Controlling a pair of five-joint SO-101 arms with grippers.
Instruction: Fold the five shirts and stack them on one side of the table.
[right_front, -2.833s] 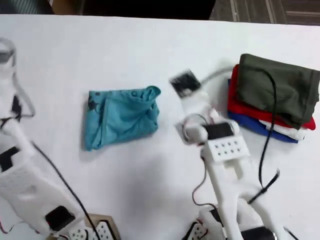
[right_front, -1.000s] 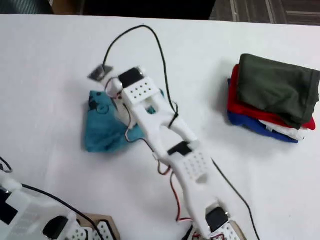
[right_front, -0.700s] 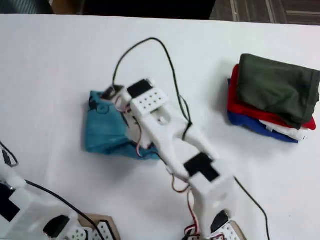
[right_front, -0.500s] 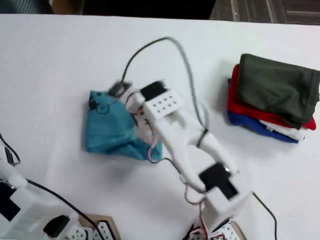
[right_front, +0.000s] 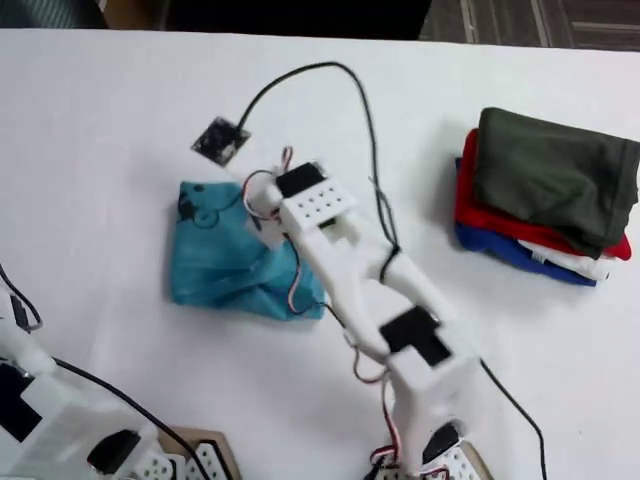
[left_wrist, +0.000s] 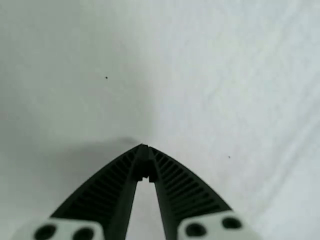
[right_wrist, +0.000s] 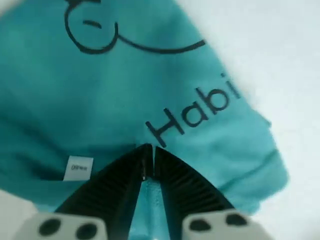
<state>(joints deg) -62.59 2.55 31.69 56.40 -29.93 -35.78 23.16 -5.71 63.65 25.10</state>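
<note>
As we survey the white table (right_front: 100, 100), the shirt stack (right_front: 550, 190) sits at its right side. The teal shirt (right_front: 225, 255) lies rumpled mid-table under our right gripper (right_wrist: 148, 150), jaws closed. Our left gripper (left_wrist: 143, 150), likewise closed, hangs over the tabletop.

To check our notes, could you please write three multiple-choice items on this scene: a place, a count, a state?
1. Relative to the stack, the teal shirt lies: A. on top B. apart, on the table C. underneath
2. Shirts in the stack: A. two B. four C. five
3. The left claw is: A. wide open B. shut on cloth C. shut over bare table
Key: B, bare table separates them; B, green, red, white, blue layers; C, tips meet, nothing between.
</note>
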